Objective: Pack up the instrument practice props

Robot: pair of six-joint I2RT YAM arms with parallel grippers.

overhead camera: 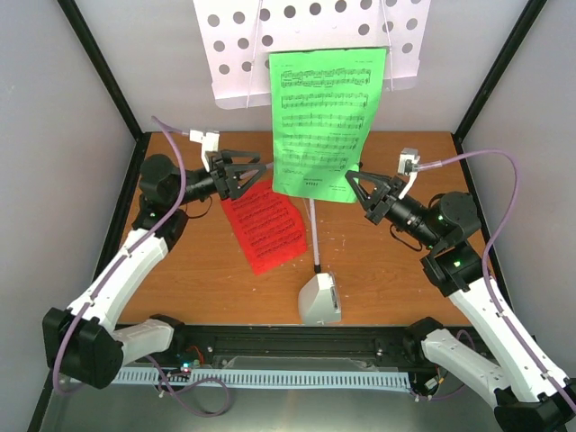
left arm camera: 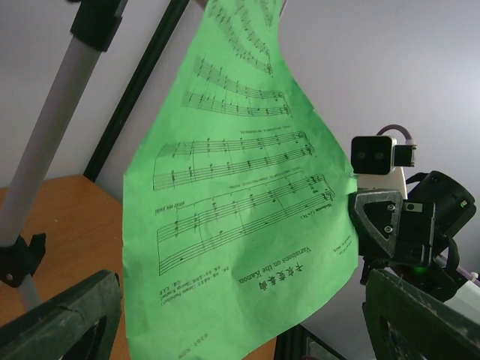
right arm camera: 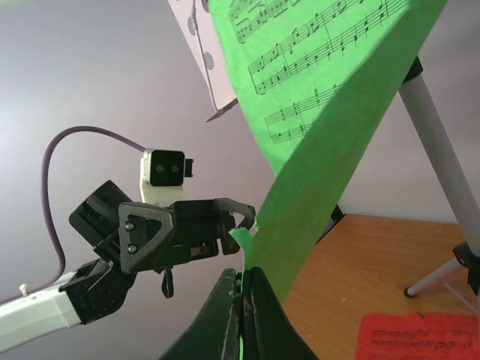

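Observation:
The white perforated music stand [overhead camera: 297, 36] rises at the back on its silver tripod [overhead camera: 315, 236]. The green music sheet [overhead camera: 326, 117] hangs from it. My right gripper [overhead camera: 352, 177] is shut on the sheet's lower right edge, and the right wrist view shows the fingers [right arm camera: 244, 289] pinching the green paper [right arm camera: 322, 172]. My left gripper [overhead camera: 266, 171] is open at the sheet's lower left edge; the sheet [left arm camera: 240, 225] fills its view between the spread fingers [left arm camera: 64, 319]. The red music sheet [overhead camera: 264, 225] lies flat on the table. The white metronome [overhead camera: 319, 299] stands near the front edge.
The wooden table [overhead camera: 387, 270] is walled by grey panels with black corner posts [overhead camera: 103, 67]. A tripod leg [right arm camera: 439, 150] stands beside the right gripper, and another [left arm camera: 49, 127] beside the left. The black rail [overhead camera: 297, 342] runs along the near edge.

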